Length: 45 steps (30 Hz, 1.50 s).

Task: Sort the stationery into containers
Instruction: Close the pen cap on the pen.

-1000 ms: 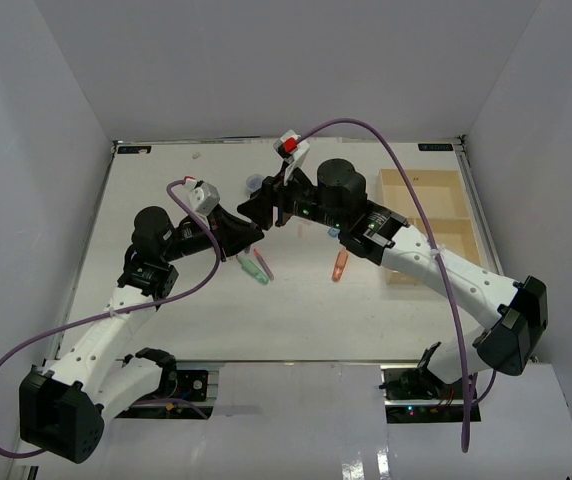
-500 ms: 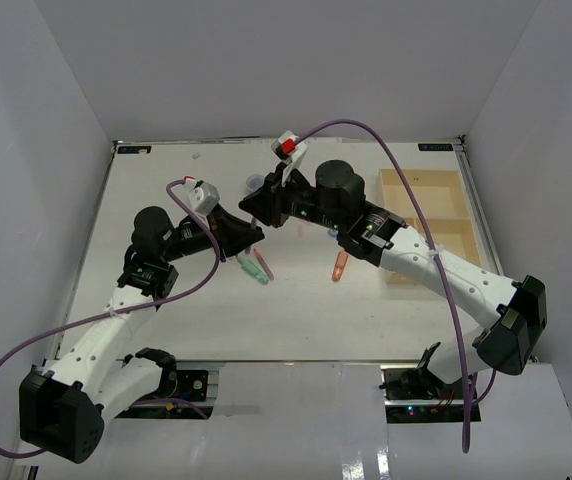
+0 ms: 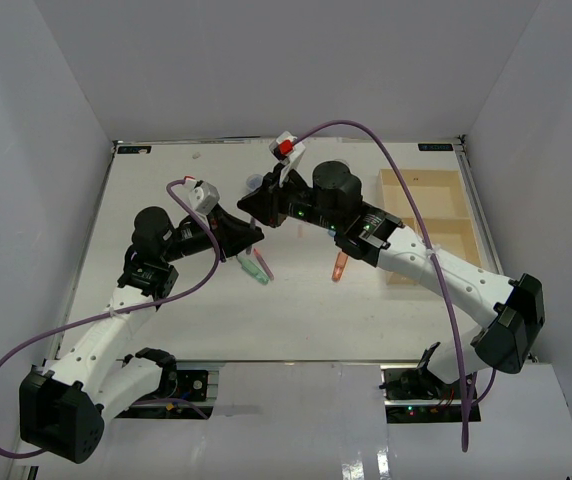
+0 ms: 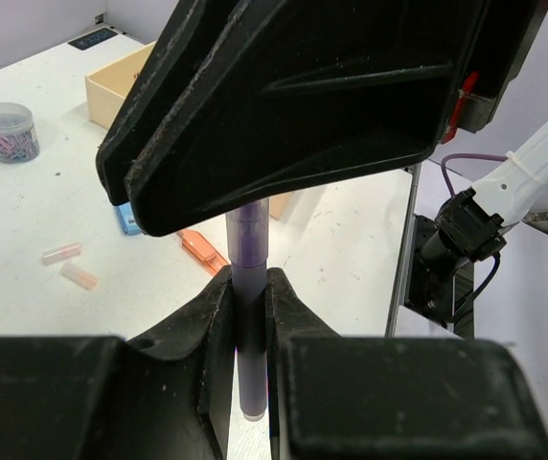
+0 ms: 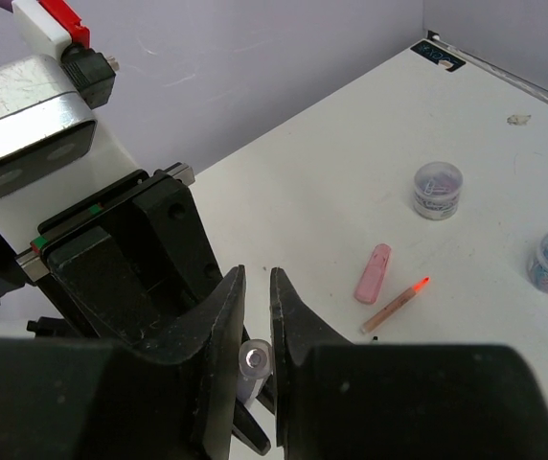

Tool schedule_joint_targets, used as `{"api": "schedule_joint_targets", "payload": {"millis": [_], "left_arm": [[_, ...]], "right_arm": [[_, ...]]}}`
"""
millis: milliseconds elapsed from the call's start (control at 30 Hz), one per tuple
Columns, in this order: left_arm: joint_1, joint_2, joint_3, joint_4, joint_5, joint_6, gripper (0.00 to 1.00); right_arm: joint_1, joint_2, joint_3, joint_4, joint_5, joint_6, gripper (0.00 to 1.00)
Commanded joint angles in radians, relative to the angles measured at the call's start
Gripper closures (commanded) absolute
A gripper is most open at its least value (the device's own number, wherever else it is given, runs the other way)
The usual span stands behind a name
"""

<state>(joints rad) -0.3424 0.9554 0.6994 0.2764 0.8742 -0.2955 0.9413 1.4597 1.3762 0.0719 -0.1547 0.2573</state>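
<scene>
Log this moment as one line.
phase: pen handover | left fingers: shut on purple pen | right fingers: shut on its other end

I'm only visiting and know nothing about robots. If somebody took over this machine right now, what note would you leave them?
Left gripper: shut on the purple pen, above the table.
Right gripper: shut on the same pen's other end; it looks like a hand-over between the arms.
Tray: nothing seen in the compartments that show.
Loose on the table: green pen, orange marker, pink eraser piece, clip pot.
Done: no item seen sorted. Left: nearly all of it.
</scene>
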Motion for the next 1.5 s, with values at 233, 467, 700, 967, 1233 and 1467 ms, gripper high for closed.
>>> {"api": "schedule_joint_targets", "payload": {"millis": [233, 467, 700, 967, 1233, 1467], "left_arm": [[-0.004, -0.075, 0.035, 0.089, -0.046, -0.008, 1.0], [-0.003, -0.095, 0.057, 0.125, -0.079, -0.01, 1.0], [-0.003, -0.086, 0.086, 0.159, -0.098, 0.001, 1.0], [-0.003, -0.055, 0.107, 0.23, -0.116, -0.021, 1.0], [-0.004, -0.021, 0.166, 0.248, -0.127, -0.03, 1.0], [-0.003, -0.001, 0.186, 0.257, -0.124, -0.037, 1.0]], "right_arm": [[0.034, 0.042, -0.011, -0.145, 0.02, -0.033, 0.92], [0.034, 0.05, -0.014, -0.214, 0.009, -0.036, 0.92], [0.036, 0.077, 0.014, -0.296, -0.048, -0.036, 0.92], [0.037, 0.083, 0.0, -0.33, -0.072, -0.035, 0.92], [0.039, 0.09, -0.017, -0.353, -0.065, -0.036, 0.92], [0.039, 0.091, -0.031, -0.382, -0.048, -0.046, 0.92]]}}
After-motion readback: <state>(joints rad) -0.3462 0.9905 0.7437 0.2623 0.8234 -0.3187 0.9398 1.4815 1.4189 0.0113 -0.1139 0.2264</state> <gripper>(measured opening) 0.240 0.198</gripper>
